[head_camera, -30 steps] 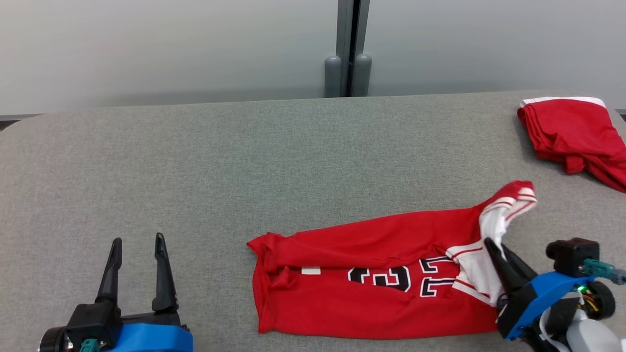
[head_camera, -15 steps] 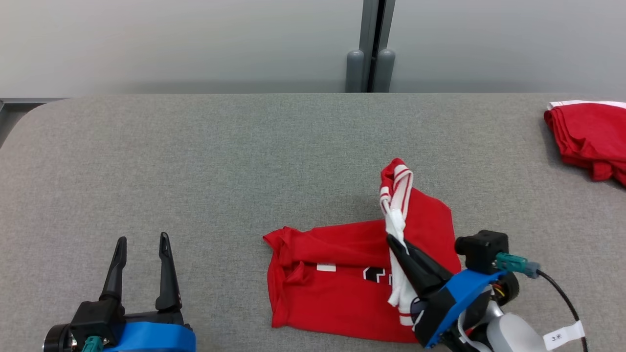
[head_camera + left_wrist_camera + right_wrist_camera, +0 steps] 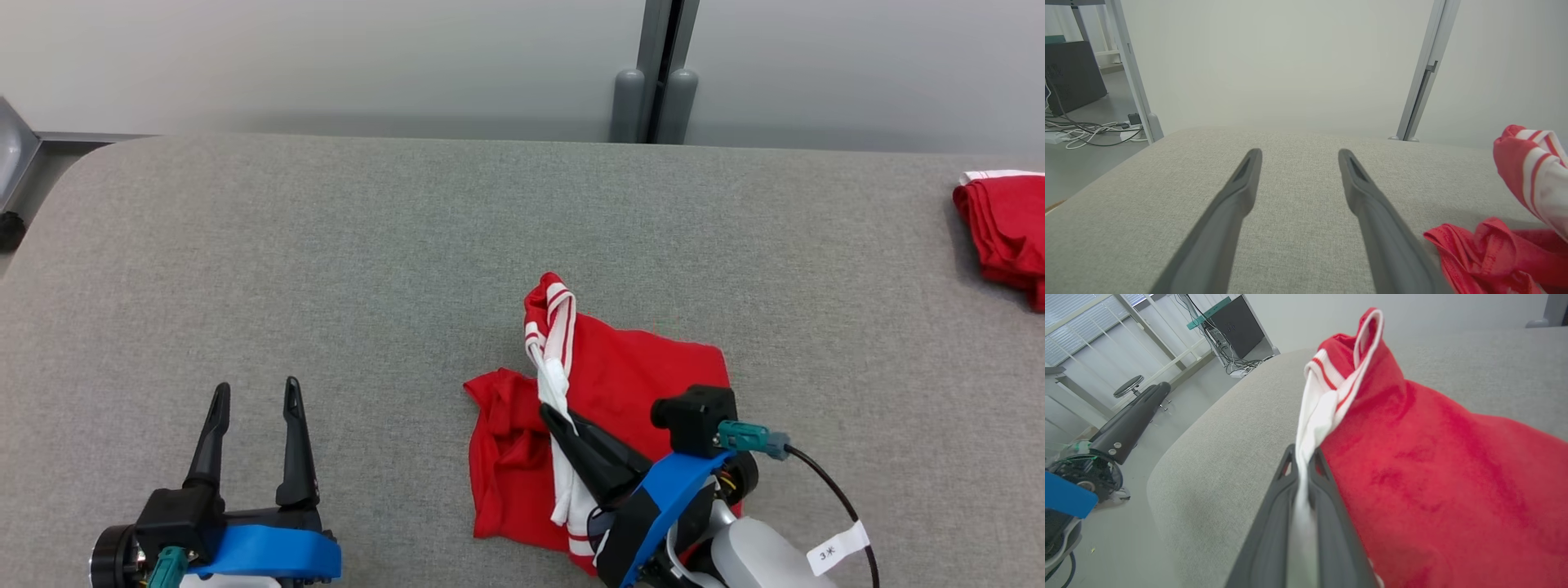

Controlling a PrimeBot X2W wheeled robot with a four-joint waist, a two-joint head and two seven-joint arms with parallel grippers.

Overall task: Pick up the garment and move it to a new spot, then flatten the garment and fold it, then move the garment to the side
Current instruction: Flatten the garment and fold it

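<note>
The garment (image 3: 645, 384), a red jersey with white and red striped trim, lies doubled over on the grey table (image 3: 408, 245) at centre. My right gripper (image 3: 549, 415) is shut on its white trim, holding that edge up over the left half; the pinch shows in the right wrist view, where the garment (image 3: 1433, 465) hangs from my right gripper (image 3: 1302, 457). My left gripper (image 3: 255, 394) stands open above bare table at the lower left, apart from the cloth. In the left wrist view the garment (image 3: 1494, 249) sits to the right of my open left gripper (image 3: 1298, 157).
A second red garment (image 3: 1004, 229) lies bunched at the table's far right edge. A grey post (image 3: 657, 73) stands behind the table against a pale wall. The table's rounded left corner (image 3: 90, 163) drops off to the floor.
My right gripper has carried the striped end leftward over the jersey, folding it roughly in half and hiding the numbers. The head camera has swung left. The left gripper stays open and still.
</note>
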